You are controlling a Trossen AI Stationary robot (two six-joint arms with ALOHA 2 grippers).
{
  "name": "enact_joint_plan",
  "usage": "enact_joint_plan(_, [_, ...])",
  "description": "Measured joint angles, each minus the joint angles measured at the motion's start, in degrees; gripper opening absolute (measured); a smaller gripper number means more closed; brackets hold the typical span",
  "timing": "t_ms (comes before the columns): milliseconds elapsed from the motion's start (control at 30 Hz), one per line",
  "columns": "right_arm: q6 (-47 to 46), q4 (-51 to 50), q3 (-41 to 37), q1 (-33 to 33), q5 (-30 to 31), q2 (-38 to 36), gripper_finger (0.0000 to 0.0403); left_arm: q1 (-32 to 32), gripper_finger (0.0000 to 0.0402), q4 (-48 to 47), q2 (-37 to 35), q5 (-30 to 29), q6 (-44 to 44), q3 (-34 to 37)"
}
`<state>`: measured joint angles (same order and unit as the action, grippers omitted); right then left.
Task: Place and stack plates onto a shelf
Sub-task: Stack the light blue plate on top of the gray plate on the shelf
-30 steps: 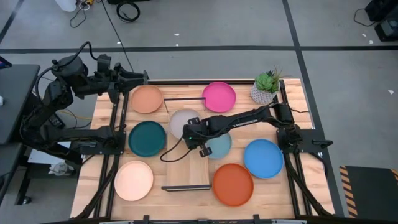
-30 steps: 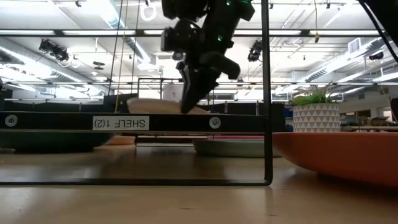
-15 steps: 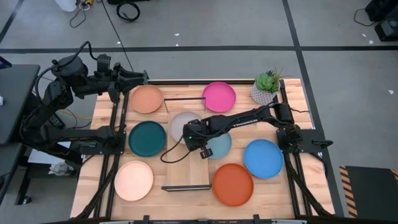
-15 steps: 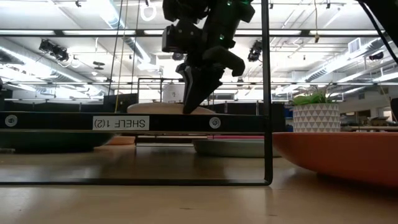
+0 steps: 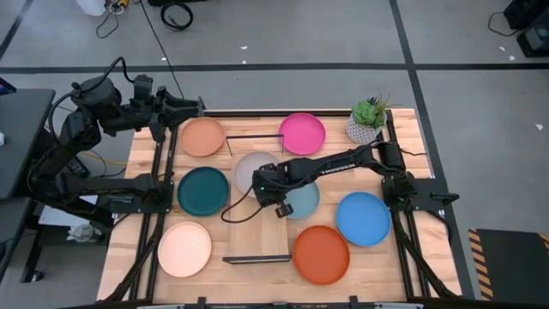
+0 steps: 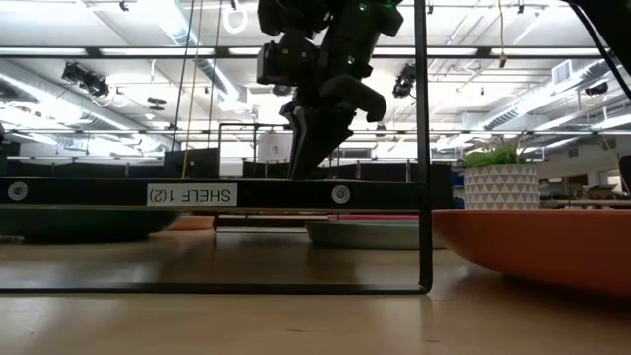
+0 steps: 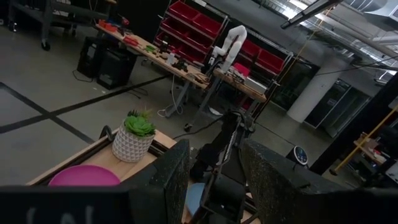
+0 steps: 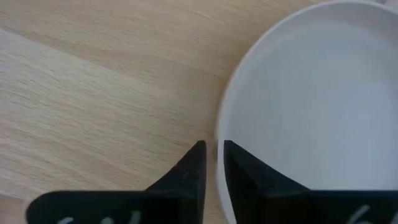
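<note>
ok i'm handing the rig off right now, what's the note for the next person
Right gripper: jaws parted around the rim of the grey plate, which lies flat on the shelf's far end.
Left gripper: jaws open, parked at the table's far left corner.
Done: only the grey plate is on the shelf.
Left: shelve the seven on the table: magenta, terracotta, dark teal, pale peach, red-orange, bright blue, light blue.

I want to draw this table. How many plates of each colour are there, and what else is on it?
Terracotta plate: 1
Magenta plate: 1
Grey plate: 1
Dark teal plate: 1
Light blue plate: 1
Bright blue plate: 1
Red-orange plate: 1
Pale peach plate: 1
Potted plant: 1
Shelf: 1
Total: 10
</note>
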<state>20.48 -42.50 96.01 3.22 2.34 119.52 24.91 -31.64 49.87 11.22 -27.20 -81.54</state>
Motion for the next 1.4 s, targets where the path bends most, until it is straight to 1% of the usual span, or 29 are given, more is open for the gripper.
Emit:
enact_joint_plan(133, [-2.8,-1.5,1.0,0.0,1.1,-0.2,0.0082,0.0,0.0156,-0.6,0.0,0.0,0.0,0.0])
enact_joint_plan(300, [-4.4,-5.6,5.4,0.0,1.2,-0.8,0.0087,0.0,0.0156,-1.7,0.0,0.0,0.0,0.0])
enact_joint_plan(400, [-6.8,-10.6,8.8,0.0,1.7,-0.8,0.0087,0.0,0.0156,-2.9,0.0,0.0,0.0,0.0])
enact_joint_plan(567, [-14.8,-21.0,12.7,0.0,2.7,-0.8,0.0087,0.0,0.0156,-4.1,0.0,0.0,-0.1,0.0])
enact_joint_plan(700, [-20.7,-27.5,13.5,-0.1,2.6,-0.8,0.0086,0.0,0.0156,-4.3,0.0,0.0,-0.1,0.0])
enact_joint_plan(833, [-24.6,-31.9,13.5,0.4,2.6,-1.7,0.0086,0.0,0.0156,-4.2,0.0,-0.6,-0.1,0.0])
enact_joint_plan(1000, [-27.6,-33.4,13.5,1.5,3.1,-4.4,0.0086,0.0,0.0156,-4.2,0.0,-0.6,-0.1,0.0])
enact_joint_plan(1100, [-28.6,-32.4,12.5,2.1,4.3,-6.0,0.0086,0.0,0.0156,-4.2,0.0,-0.6,0.7,0.0])
enact_joint_plan(1200, [-30.0,-31.8,9.4,2.5,5.1,-7.7,0.0086,0.0,0.0156,-4.2,0.0,-0.6,0.8,0.0])
enact_joint_plan(1333, [-32.9,-29.3,2.7,2.7,5.1,-11.1,0.0086,0.0,0.0156,-4.2,0.0,-0.6,0.8,0.0])
enact_joint_plan(1400, [-35.0,-26.8,-1.4,2.6,3.8,-13.2,0.0086,0.0,0.0156,-4.2,0.0,-0.6,0.8,0.0])
